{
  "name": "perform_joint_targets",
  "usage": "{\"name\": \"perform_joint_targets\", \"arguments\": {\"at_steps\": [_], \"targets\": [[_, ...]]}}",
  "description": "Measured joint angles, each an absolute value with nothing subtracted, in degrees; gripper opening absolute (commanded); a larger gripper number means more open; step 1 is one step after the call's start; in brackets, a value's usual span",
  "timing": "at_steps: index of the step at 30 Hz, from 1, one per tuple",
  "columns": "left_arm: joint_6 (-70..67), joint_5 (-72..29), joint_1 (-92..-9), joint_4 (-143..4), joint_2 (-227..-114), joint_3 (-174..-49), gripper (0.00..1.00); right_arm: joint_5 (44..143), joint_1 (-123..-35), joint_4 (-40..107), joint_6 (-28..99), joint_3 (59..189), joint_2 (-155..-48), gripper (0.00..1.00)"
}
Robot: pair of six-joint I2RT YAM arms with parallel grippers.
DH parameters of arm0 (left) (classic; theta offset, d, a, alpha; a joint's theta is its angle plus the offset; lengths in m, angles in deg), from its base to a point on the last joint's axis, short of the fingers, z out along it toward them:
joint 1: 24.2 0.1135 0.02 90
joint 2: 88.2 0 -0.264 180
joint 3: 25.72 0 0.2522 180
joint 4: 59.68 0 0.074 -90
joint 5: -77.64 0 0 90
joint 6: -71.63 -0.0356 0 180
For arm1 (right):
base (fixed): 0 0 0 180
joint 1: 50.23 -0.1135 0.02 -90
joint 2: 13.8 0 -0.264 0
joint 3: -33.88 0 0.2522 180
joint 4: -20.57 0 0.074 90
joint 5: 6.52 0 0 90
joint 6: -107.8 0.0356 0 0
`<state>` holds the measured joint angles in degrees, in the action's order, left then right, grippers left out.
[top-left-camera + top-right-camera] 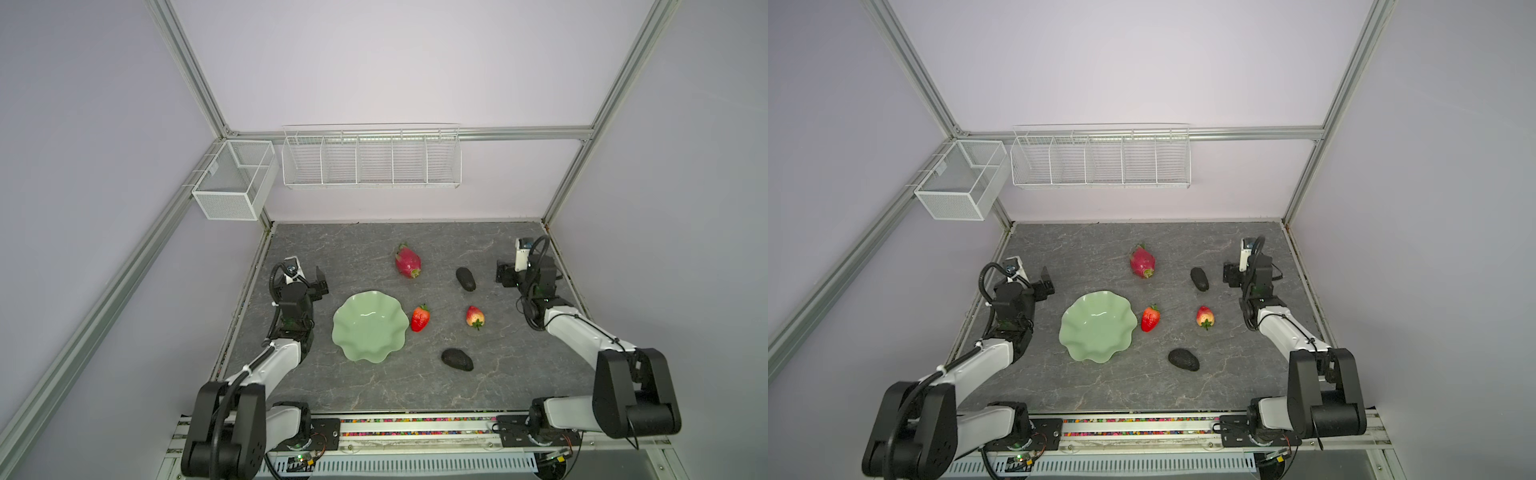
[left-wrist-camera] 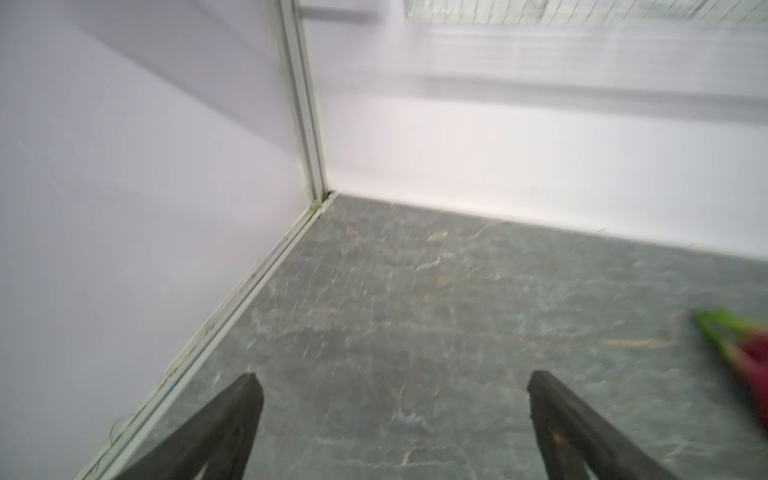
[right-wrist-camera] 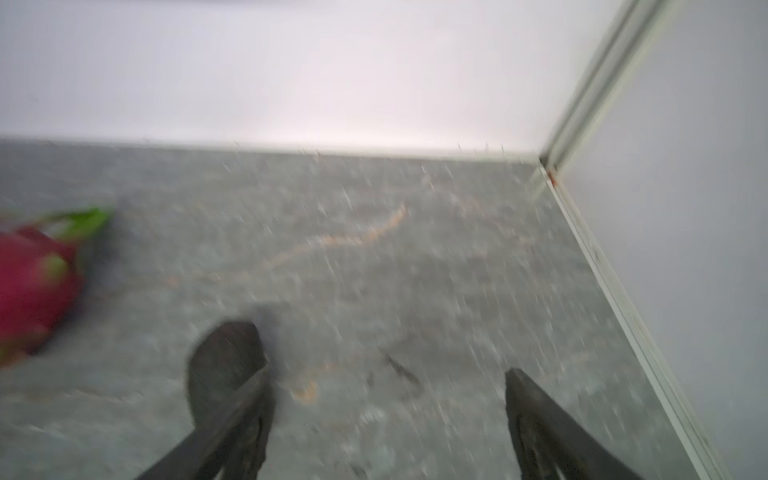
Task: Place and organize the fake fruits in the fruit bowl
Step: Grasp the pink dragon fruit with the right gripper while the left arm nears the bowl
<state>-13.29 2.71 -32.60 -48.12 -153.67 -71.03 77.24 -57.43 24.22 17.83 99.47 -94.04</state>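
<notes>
- I'm looking down on a grey, veined stone-look tabletop, boxed in by pale lilac walls and aluminium frame posts.
- At 12 o'clock a long white wire rack hangs on the back wall, and a mesh box hangs in the 10 o'clock corner.
- The fruit bowl sits left of the table's centre; all five fruits lie on the slab outside it.
- Taking the bowl as my dial:
  - one strawberry lies just beside the rim at 3 o'clock;
  - the second strawberry lies farther out the same way;
  - the dragon fruit is at 1 o'clock;
  - the far avocado is at 2 o'clock;
  - the near avocado is at 4 o'clock.
- The left gripper hangs at the bowl's 10 o'clock, jaws spread wide over bare slab.
- The right gripper is at 3 o'clock of the far avocado, jaws apart. Its wrist view is blurred, and the avocado shows behind one finger.
</notes>
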Motion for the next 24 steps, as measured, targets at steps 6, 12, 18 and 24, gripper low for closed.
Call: {"name": "perform_joint_targets", "arguments": {"at_steps": [6, 12, 18, 24], "targets": [[-3.24, -17.79, -35.33, -63.51, -153.06, -83.49, 0.99, 89.28, -67.42, 35.87, 20.01, 124.02, -107.33, 0.88], [1.22, -29.13, -40.38, -78.26, -156.14, -87.88, 0.99, 91.23, -77.95, 42.17, 22.18, 135.32, -123.11, 0.88], [2.25, -32.59, -43.05, -85.46, -154.59, -88.77, 0.99, 87.43, -82.35, 44.62, 24.47, 136.93, -130.35, 0.88], [2.34, -32.98, -43.07, -86.57, -153.86, -88.75, 0.99, 83.75, -82.52, 43.87, 25.87, 137.33, -131.81, 0.88]]}}
